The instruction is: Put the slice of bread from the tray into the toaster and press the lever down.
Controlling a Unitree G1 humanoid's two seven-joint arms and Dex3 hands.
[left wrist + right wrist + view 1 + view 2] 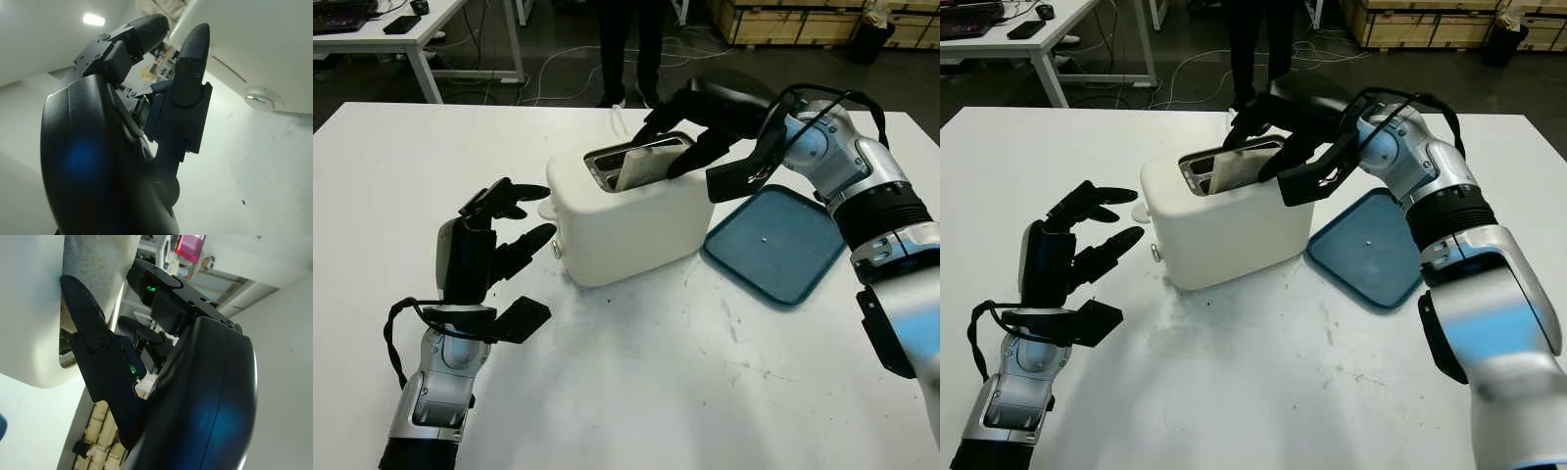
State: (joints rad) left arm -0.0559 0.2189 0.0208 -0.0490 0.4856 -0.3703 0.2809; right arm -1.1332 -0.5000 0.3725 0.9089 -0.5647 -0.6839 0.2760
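R hand point(677, 137) is over the top of the toaster point(626, 211), fingers point(697, 152) still open around the slice of bread point(646, 162). Slice is tilted, lower part down in the slot, upper edge sticking out above the toaster's top. In the R wrist view one black finger point(85, 318) lies against the bread's pale, rough face point(95, 264), with the toaster's rounded white edge point(29, 323) right next to it. R arm reaches in over the tray side of the toaster, forearm passing above the tray's far edge.

Toaster itself is white, rounded, sitting about mid-table point(636, 392), slots facing up. Small white lever knob point(538, 208) pokes out of the toaster's end facing the L hand; can't tell how far down it sits.

Blue tray point(773, 243) lies flat just beside the toaster, on the side away from the lever, nothing on it but a tiny speck.

L hand point(499, 230) is released, holding nothing, near the lever end of the toaster, fingertips pointing at it but not touching. L wrist view shows its fingers point(190, 63) close to the toaster's white wall point(254, 49) and a round chrome-ish knob point(259, 98) low on that wall.

Beyond the toaster, past the table's far edge, a person's legs point(631, 49) in dark trousers. A white desk point(401, 29) stands further off.
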